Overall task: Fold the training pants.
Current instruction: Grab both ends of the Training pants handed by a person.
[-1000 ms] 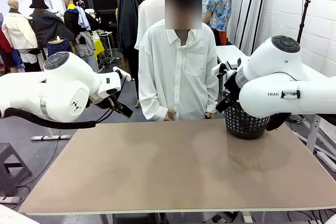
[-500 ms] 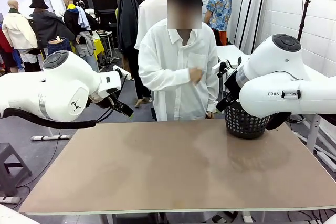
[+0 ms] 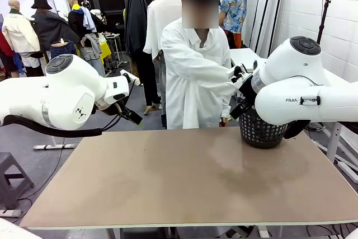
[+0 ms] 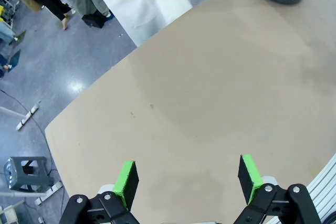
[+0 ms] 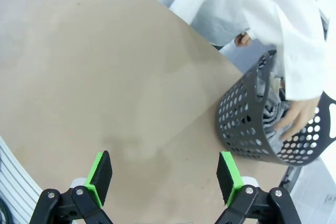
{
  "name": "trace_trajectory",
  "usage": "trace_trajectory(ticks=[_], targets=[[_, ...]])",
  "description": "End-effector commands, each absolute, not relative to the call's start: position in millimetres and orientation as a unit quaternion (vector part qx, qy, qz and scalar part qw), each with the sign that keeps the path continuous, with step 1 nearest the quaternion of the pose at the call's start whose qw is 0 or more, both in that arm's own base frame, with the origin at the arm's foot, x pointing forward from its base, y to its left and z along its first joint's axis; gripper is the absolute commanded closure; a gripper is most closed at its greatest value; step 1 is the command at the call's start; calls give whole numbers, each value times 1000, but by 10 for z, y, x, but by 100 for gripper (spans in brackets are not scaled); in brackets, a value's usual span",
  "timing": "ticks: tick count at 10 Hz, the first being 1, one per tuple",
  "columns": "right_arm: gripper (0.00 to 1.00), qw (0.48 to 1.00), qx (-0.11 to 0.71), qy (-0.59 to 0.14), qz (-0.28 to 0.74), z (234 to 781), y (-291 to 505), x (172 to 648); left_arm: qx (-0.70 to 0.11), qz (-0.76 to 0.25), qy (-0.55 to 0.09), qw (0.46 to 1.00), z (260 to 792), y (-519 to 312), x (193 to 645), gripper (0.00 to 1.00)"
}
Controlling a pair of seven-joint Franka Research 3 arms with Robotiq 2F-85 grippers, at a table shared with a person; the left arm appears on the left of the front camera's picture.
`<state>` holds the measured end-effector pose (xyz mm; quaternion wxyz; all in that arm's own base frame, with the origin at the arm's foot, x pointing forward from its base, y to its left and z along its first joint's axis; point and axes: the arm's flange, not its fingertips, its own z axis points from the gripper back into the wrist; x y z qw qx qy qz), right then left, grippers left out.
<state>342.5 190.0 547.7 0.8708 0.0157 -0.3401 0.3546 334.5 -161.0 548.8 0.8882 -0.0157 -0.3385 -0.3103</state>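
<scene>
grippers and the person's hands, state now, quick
Left gripper: open, empty.
Right gripper: open, empty.
One hand: in the basket, on the pants; grip cannot be told.
Other hand: lowered, looks empty.

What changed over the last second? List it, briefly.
The person turned toward the black basket and reached a hand down into it, onto grey cloth inside; a second ago both hands hung at the table edge. Both arms stayed put, left gripper and right gripper open.
</scene>
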Motion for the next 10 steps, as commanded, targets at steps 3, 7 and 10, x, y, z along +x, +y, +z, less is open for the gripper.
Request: trace_trajectory(ticks=[3,7,10], targets=[[0,870,18,-340,356,5478,1913,3418,-15,-313,-339,887,5492,-1608,3344,0],[0,870,18,-340,356,5478,1913,3418,-15,-313,-339,887,5492,-1608,3344,0],[0,870,18,-340,356,5478,1913,3418,-15,-313,-339,887,5492,-1608,3344,0]])
